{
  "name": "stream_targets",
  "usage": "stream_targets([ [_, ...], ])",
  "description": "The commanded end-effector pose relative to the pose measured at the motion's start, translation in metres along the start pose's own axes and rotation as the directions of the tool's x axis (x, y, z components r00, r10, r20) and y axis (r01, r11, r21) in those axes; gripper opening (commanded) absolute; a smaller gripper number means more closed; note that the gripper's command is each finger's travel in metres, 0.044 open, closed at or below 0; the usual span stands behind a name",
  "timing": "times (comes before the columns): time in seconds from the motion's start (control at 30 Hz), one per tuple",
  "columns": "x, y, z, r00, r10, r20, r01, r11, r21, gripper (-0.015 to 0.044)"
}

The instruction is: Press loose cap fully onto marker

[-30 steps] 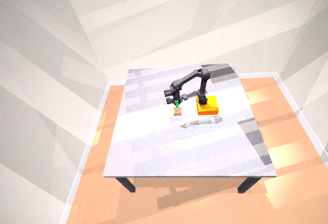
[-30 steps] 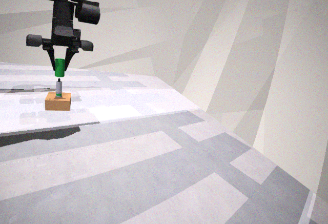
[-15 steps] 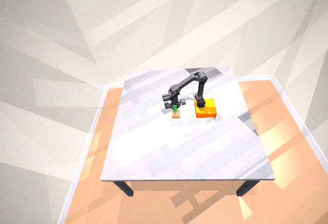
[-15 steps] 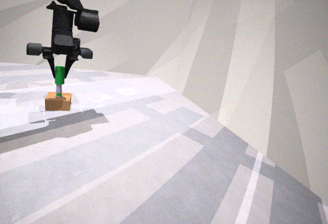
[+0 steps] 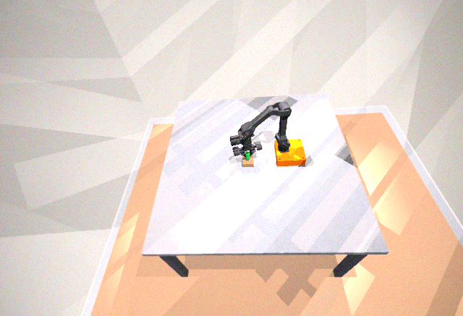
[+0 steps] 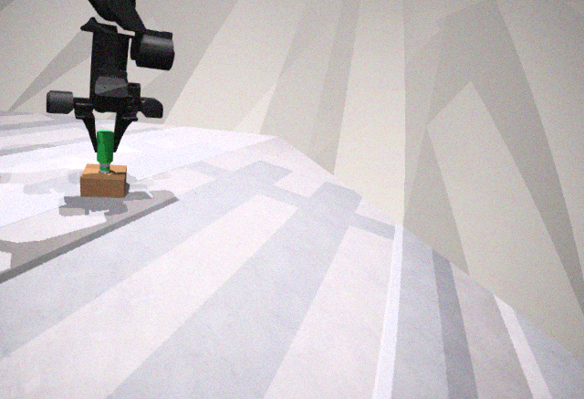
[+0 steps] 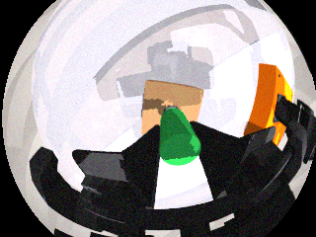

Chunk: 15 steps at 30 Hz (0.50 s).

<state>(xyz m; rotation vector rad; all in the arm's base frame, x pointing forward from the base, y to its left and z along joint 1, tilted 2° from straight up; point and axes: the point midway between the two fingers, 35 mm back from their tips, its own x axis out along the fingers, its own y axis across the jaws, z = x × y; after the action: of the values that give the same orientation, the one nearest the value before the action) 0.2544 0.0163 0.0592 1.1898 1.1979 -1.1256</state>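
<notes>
The holder block (image 6: 103, 180) sits on the table (image 6: 292, 290) at the left. Directly above it the gripper (image 6: 104, 141) points straight down, fingers clamped on the green cap (image 6: 104, 145) — upright, set over the marker (image 6: 103, 168), of which only a short stub shows above the block.

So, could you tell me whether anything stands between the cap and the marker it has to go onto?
Nothing visible does. The gripper is shut on the green cap, which already sits over the marker in the holder block; only a short grey stretch of marker shows below the cap.
</notes>
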Motion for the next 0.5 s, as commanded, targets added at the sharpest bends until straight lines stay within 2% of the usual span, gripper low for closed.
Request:
stream_targets([
  [0.0, 0.0034, -0.0001, 0.0007, 1.000, 0.000, 0.005, 0.000, 1.000, 0.004, 0.0000],
  [0.2, 0.0035, -0.0002, 0.0007, 1.000, 0.000, 0.005, 0.000, 1.000, 0.004, 0.0000],
  [0.47, 0.0029, -0.0004, 0.0001, 1.000, -0.001, 0.001, 0.001, 1.000, 0.000, 0.0210],
])
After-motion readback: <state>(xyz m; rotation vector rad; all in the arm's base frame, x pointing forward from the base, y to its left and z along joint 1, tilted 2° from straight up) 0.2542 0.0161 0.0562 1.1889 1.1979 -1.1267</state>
